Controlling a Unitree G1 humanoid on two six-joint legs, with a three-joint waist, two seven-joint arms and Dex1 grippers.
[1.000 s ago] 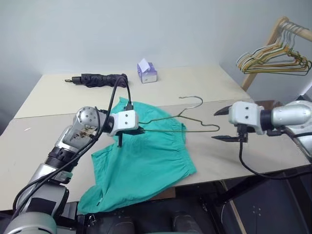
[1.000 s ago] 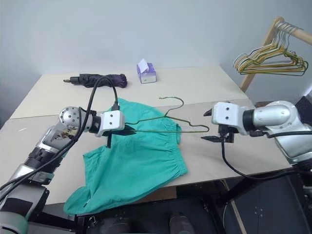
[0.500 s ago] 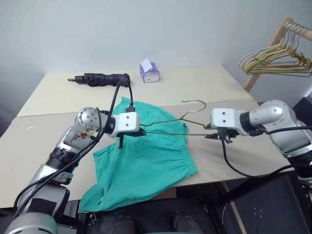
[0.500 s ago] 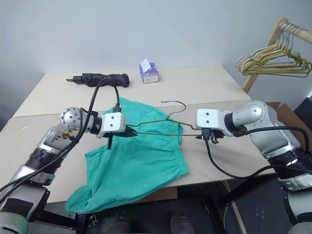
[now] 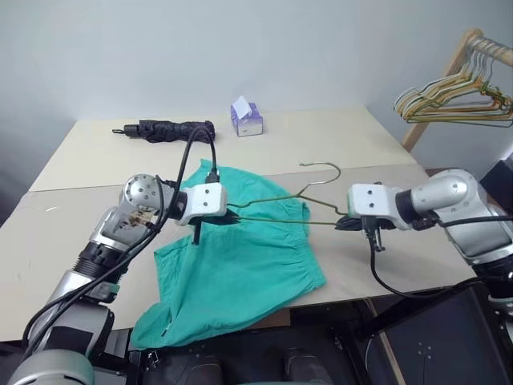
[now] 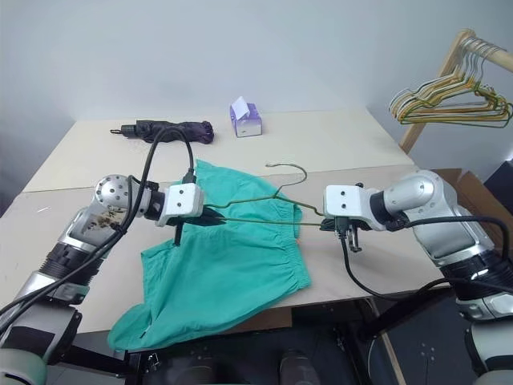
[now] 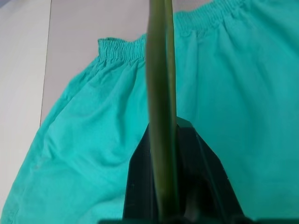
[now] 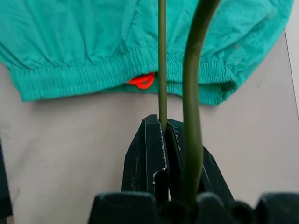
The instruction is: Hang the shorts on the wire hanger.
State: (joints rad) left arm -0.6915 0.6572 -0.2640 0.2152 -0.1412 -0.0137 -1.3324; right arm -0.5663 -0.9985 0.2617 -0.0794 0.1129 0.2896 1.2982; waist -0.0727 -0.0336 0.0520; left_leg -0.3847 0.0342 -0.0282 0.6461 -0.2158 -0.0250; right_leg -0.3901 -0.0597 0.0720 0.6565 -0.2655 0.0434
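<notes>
The teal-green shorts (image 5: 240, 265) lie flat on the table, one leg hanging over the front edge. Above them the wire hanger (image 5: 280, 219) is held roughly level, its hook (image 5: 321, 166) pointing to the far side. My left gripper (image 5: 230, 216) is shut on the hanger's left corner, and the wire (image 7: 159, 93) runs out from between its black fingers. My right gripper (image 5: 343, 223) is shut on the hanger's right corner. In the right wrist view its fingers pinch the thin wire (image 8: 162, 56) over the gathered waistband and the orange-red tag (image 8: 142, 80).
A folded dark umbrella (image 5: 164, 128) and a purple tissue box (image 5: 247, 119) lie at the back of the table (image 5: 72, 241). A wooden rack with a bunch of hangers (image 5: 453, 100) stands at the far right. The table's front edge runs under the lower part of the shorts.
My right gripper has moved left from open beside the hanger onto its right corner and shut on the wire. The left gripper has stayed at the left corner.
</notes>
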